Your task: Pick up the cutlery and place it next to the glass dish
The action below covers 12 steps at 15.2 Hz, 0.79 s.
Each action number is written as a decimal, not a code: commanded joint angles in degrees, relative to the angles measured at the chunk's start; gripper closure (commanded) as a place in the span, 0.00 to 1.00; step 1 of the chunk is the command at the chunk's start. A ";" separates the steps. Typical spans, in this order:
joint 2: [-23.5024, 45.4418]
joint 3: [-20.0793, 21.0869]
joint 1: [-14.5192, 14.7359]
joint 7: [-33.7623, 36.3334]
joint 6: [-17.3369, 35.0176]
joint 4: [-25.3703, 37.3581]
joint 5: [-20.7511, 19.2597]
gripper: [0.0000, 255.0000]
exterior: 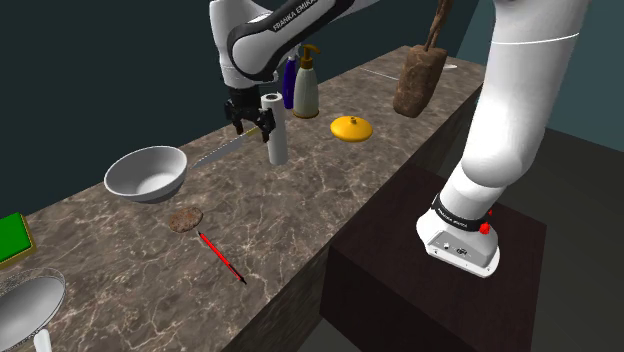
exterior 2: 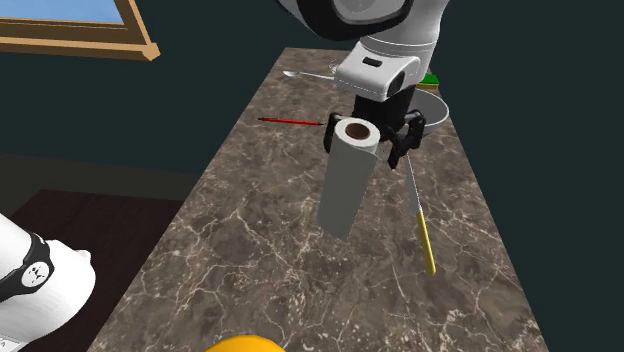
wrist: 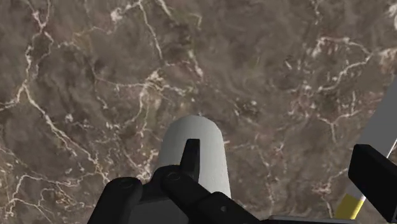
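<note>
Spread wide and gripping nothing, the all-black hand (exterior: 250, 122) hangs over the brown marble-patterned counter (exterior: 300, 190), just above the knife with the grey blade and yellow handle (exterior 2: 420, 215). The knife lies flat on the counter, and in the wrist view it shows close to one finger (wrist: 374, 177). The other finger sits right beside the white paper towel roll (exterior: 275, 130), which stands on the counter just next to the knife. Towards the shoulder view's left, the blade points at a white round bowl (exterior: 147, 172). The clear glass dish (exterior: 28, 305) rests at that view's lower left, well apart from the knife, with a thin red pen (exterior: 222, 257) and a small brown disc (exterior: 185, 218) between them
</note>
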 commanded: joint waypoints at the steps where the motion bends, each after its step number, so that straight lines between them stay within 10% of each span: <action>1: 4.67 -1.30 1.40 4.76 -0.48 5.19 -2.21 0.00; 7: 17.52 -5.98 5.32 15.05 -2.65 21.06 -5.94 0.00; 12: 19.62 -6.65 5.69 15.81 -0.55 21.08 -6.58 0.00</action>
